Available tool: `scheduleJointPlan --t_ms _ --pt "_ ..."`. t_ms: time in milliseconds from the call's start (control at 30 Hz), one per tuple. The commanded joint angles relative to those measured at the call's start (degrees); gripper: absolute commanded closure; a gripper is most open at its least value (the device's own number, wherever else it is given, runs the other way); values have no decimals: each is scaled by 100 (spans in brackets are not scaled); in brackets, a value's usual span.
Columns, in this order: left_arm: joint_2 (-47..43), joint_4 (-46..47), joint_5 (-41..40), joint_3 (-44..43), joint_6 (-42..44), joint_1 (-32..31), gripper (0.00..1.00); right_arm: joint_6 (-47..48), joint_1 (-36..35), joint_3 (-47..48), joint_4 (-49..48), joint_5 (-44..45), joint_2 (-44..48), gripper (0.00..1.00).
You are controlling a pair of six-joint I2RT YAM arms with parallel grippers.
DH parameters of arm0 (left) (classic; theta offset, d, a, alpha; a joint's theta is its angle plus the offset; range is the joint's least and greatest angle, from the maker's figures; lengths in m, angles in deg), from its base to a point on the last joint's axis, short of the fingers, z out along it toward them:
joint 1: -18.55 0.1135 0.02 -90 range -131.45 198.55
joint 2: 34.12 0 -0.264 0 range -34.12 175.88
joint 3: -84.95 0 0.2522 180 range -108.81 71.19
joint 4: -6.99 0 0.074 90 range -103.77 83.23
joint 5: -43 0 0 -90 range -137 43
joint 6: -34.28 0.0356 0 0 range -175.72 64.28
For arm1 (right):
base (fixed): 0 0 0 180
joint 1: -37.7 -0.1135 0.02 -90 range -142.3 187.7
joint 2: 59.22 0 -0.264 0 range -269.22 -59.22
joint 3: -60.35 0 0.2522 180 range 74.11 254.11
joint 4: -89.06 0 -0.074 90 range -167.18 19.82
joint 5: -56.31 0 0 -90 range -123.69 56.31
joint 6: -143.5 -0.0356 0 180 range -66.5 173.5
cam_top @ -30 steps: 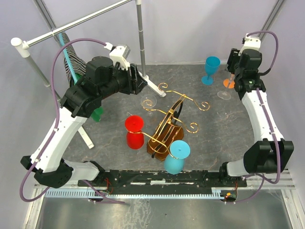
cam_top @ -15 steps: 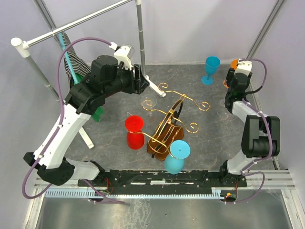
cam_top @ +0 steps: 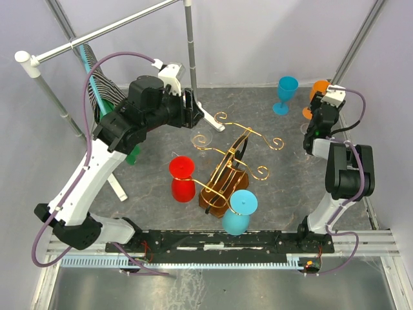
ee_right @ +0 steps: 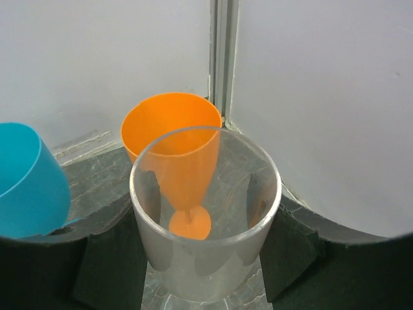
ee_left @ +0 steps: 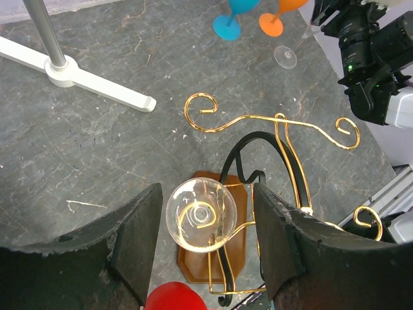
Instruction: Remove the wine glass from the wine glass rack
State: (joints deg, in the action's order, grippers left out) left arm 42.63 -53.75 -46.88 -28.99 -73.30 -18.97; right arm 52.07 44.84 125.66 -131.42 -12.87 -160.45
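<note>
The gold wire wine glass rack [cam_top: 240, 155] stands mid-table on its brown wooden base [ee_left: 210, 258]. A clear wine glass [ee_left: 200, 213] hangs upside down on its far left arm, and it also shows in the top view [cam_top: 202, 140]. My left gripper [ee_left: 206, 192] is open just above that glass, its foot beyond the fingertips, not touching. A red glass [cam_top: 182, 177] and a cyan glass [cam_top: 240, 211] also hang on the rack. My right gripper [ee_right: 206, 258] is shut on the bowl of another clear wine glass [ee_right: 205, 213], upright at the far right.
A blue glass [cam_top: 284, 93] and an orange glass [cam_top: 318, 90] stand at the far right corner, close to my right gripper [cam_top: 314, 126]. A grey pole frame with a white foot [ee_left: 97, 81] stands at the far left. The right wall is close behind the right arm.
My right arm has folded back, and its wrist has come nearer and lower beside the orange glass. My left gripper has shifted slightly right, over the hanging clear glass.
</note>
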Motion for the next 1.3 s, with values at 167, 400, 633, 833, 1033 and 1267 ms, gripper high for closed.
scheduleJointPlan --t_ms 167,400,633,833,1033,1267 --pt "-116 337 58 -30 229 -18 34 213 59 -98 -1124 -41 -225 61" --pt "-145 404 64 66 212 -25 34 317 60 -122 -901 -169 -242 52" --pt "-177 466 77 174 244 -19 33 152 54 -239 -801 -315 -303 33" --pt "-221 444 6 208 308 -18 32 123 61 -226 -604 -436 -276 24" --pt "-266 439 -3 271 328 -19 31 73 55 -347 -486 -489 -64 8" --pt "-316 420 -3 296 313 -19 31 -152 59 -626 321 -554 976 0"
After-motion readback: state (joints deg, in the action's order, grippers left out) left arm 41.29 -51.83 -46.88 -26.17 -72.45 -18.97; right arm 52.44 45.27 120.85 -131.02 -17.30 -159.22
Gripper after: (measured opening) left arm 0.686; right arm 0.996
